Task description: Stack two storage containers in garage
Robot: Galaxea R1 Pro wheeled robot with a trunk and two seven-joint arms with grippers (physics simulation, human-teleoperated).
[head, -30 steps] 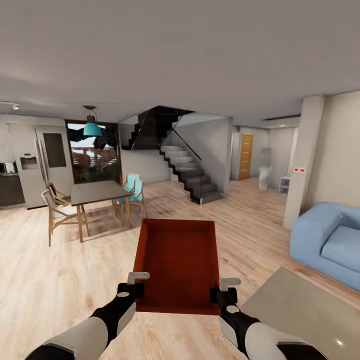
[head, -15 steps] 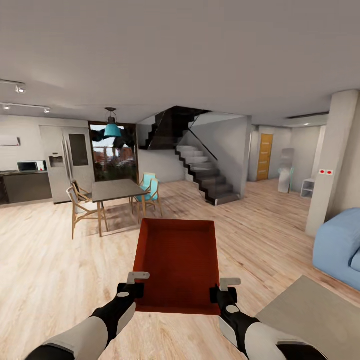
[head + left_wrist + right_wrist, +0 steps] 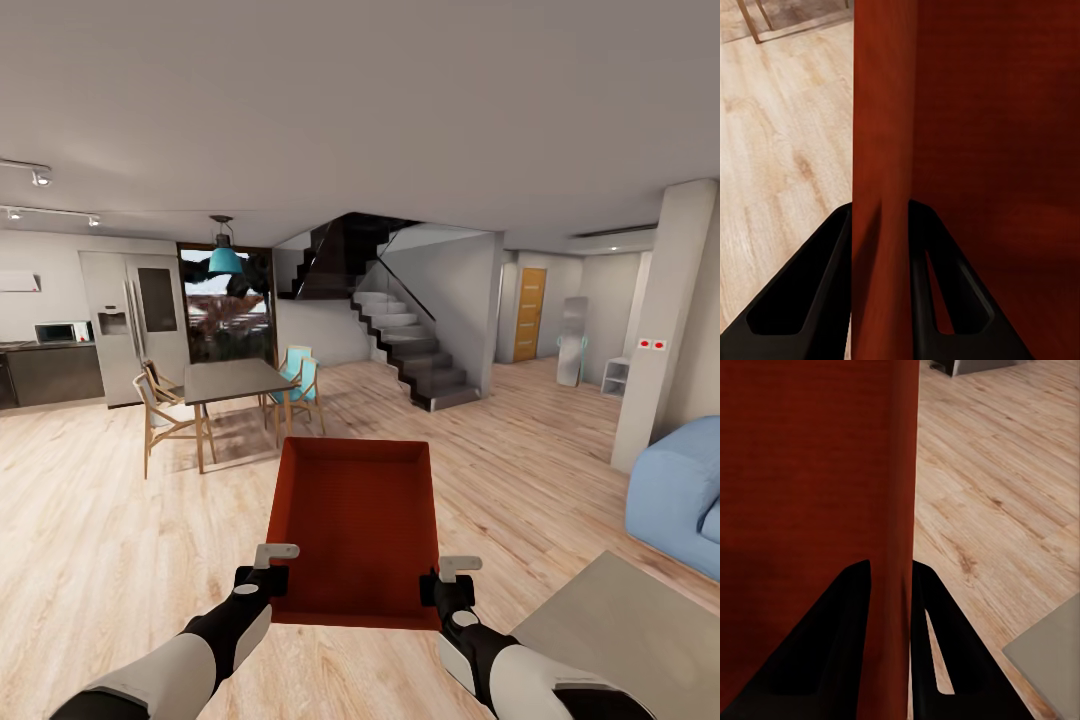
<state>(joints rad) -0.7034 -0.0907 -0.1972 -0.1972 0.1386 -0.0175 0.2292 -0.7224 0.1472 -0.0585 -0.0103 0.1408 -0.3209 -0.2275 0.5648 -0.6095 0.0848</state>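
Left fingers (image 3: 881,247): my two black fingers are clamped on the box's left wall, one inside it and one outside.
Right fingers (image 3: 891,607): clamped the same way on the box's right wall, one finger on each face of it.
Left gripper (image 3: 274,567): at the box's near left corner in the head view, its pale bracket lying over the rim.
Right gripper (image 3: 447,580): at the near right corner, level with the left one.
Box (image 3: 355,525): red-orange, open-topped, held between both my arms in front of me and above the wood floor (image 3: 90,540), long axis pointing away from me; its inside is bare.
Low table (image 3: 620,640): pale top, at my right, just beside the right arm.
Sofa (image 3: 680,495): blue, further right, at the frame's edge.
Pillar (image 3: 665,320): cream, behind the sofa, with two small red marks on it.
Dining table (image 3: 235,380): dark top, ahead and left of the box, well apart from it, with wooden and teal chairs round it.
Lamp (image 3: 225,258): teal, hanging above that table.
Stairs (image 3: 410,350): grey, straight ahead past the box.
Door (image 3: 530,313): orange-brown, right of the stairs.
Fridge (image 3: 135,325): far left, against the wall.
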